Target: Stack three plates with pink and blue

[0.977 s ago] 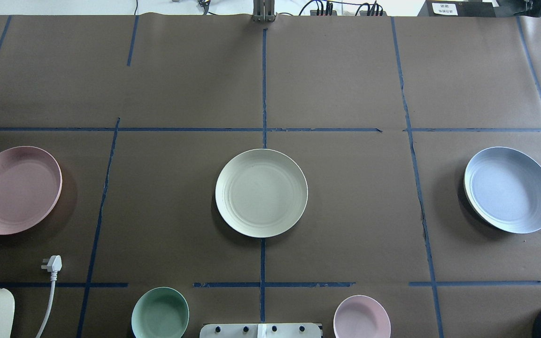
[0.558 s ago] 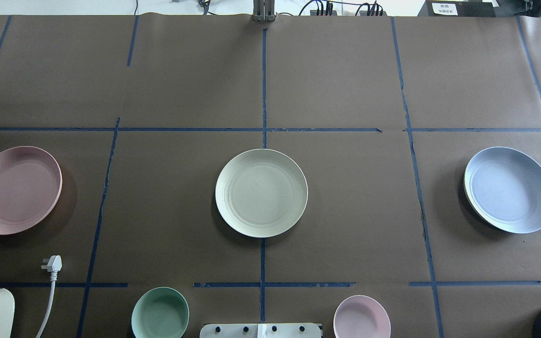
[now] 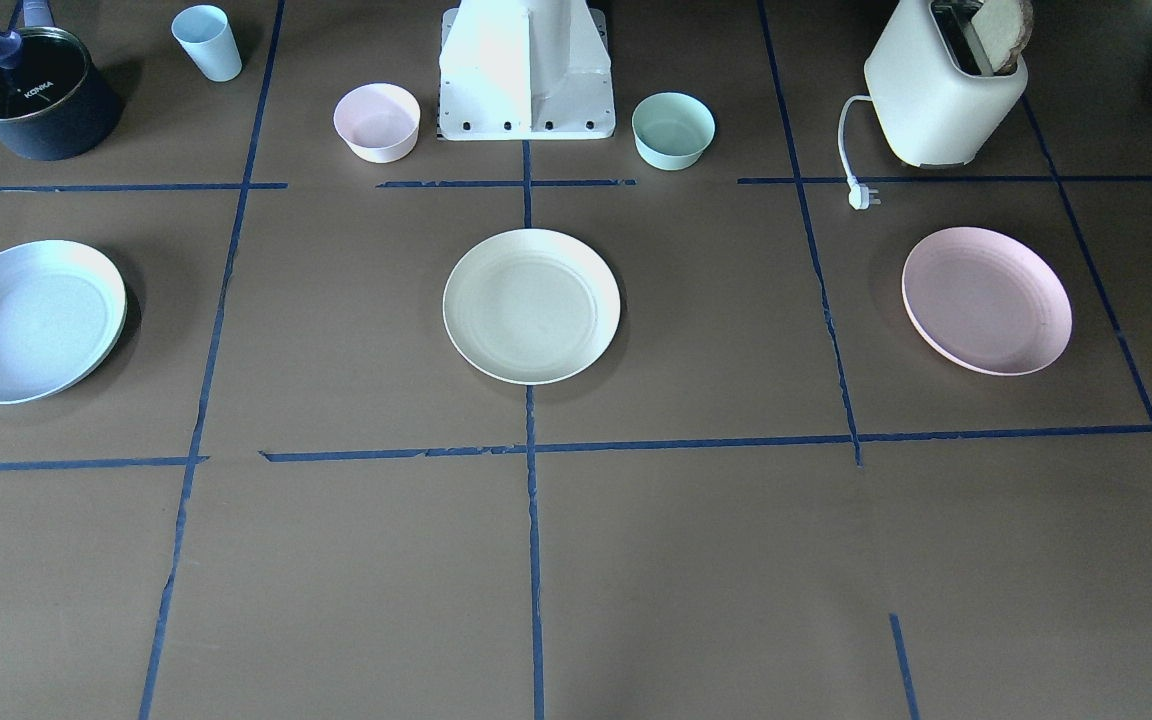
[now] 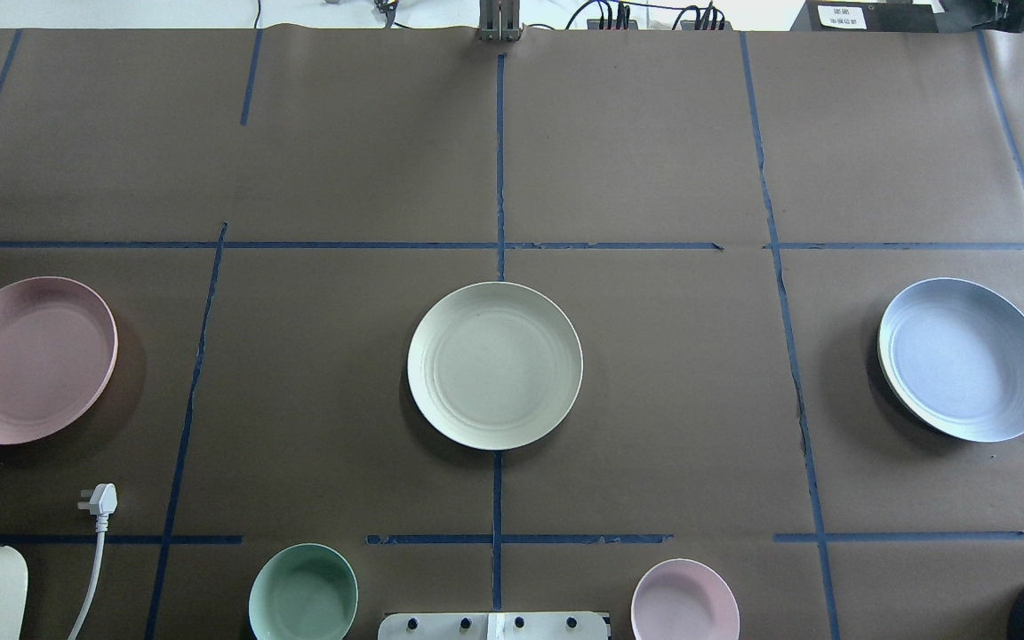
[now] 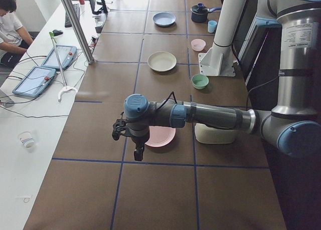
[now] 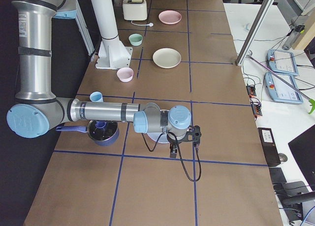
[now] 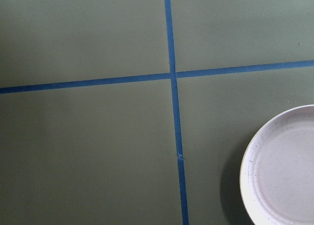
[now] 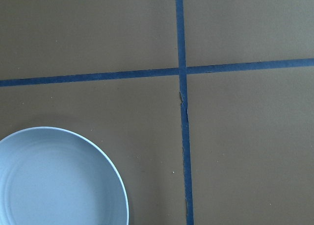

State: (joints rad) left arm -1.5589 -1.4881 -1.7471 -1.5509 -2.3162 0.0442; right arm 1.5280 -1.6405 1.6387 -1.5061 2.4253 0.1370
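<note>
Two claws are in view, each seen only from a table-end camera. The left claw [image 5: 138,156] hangs pointing down above the tabletop [image 4: 654,400], and I cannot tell whether its jaws are spread or pressed together.

Three round, shallow, matte plates with faint concentric rings lie flat in one row, well apart from each other. The pink plate [image 4: 28,360] sits just beside the left claw, on the robot's side of it, and its rim shows at the lower right of the left wrist view. The cream plate [image 4: 494,364] lies between the two claws, on one of the blue tape lines [image 4: 499,178]. The blue plate [image 4: 965,360] lies under the right arm's wrist, just beside the right claw [image 6: 173,156]. That claw also points down, and its jaws cannot be judged either.

Brown paper covers the tabletop, with the tape marking it into squares.

Nearer the robot than the left claw stand one rounded cream toaster [image 3: 941,90] holding one slice of bread [image 3: 1001,25], its white plug [image 4: 101,500] loose on the paper, and one small deep mint bowl [image 4: 303,594]. Nearer the robot than the right claw stand one small pink bowl [image 4: 685,600], one pale blue cup [image 3: 207,42] and one dark pot [image 3: 31,95] with a glass lid.
</note>
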